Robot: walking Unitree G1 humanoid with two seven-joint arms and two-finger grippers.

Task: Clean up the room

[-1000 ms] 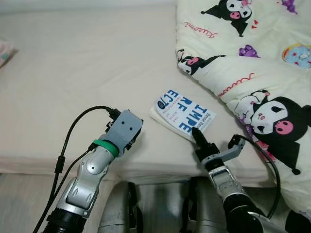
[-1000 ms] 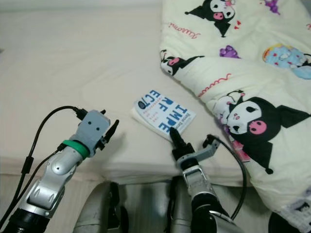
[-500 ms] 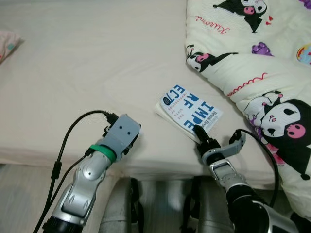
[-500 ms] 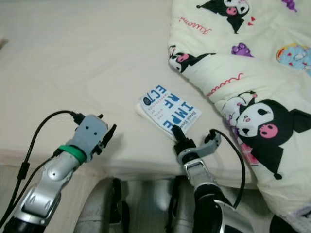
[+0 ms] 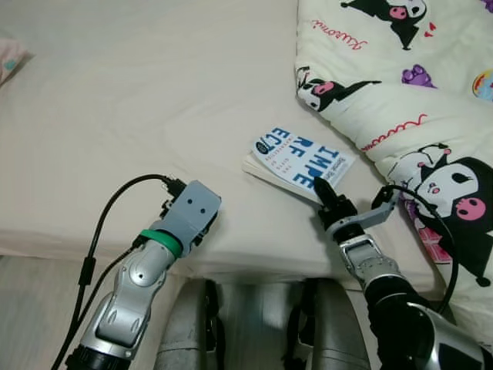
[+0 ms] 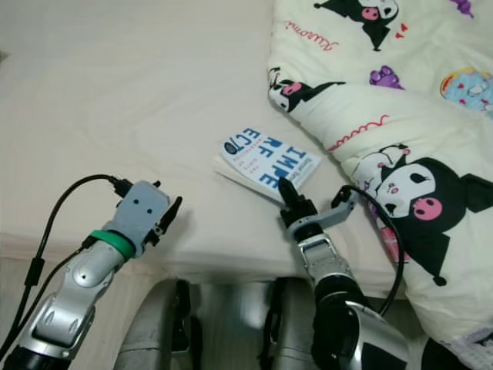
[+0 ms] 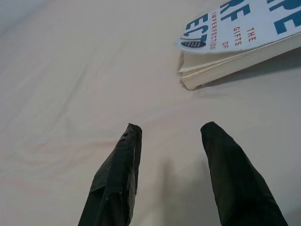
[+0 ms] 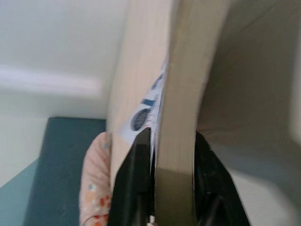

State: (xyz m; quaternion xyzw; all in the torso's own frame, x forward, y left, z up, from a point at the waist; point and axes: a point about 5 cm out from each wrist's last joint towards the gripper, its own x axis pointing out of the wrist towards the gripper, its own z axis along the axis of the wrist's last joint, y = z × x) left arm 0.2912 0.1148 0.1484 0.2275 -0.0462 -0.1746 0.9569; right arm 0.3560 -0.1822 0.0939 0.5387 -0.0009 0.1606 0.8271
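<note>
A white paperback book (image 5: pixel 296 158) with big blue letters lies on the cream bed sheet (image 5: pixel 139 100), close to the bed's front edge. My right gripper (image 5: pixel 320 185) is shut on the book's near corner, one black finger on the cover and one under the pages (image 8: pixel 176 117). That end of the book (image 7: pixel 235 42) is raised off the sheet, with a shadow beneath it. My left gripper (image 7: pixel 170 129) hovers open above the bare sheet, to the left of the book and a short way from it.
A cream quilt (image 5: pixel 400 92) with black cartoon figures is heaped on the bed's right side, right beside the book. A pink pillow corner (image 5: pixel 8 62) shows at the far left. My own legs stand below the bed's front edge (image 5: pixel 231 266).
My right gripper has moved farther over the bed with the book's corner in it, and that end of the book has come up. The left arm has held still. The camera shifted slightly.
</note>
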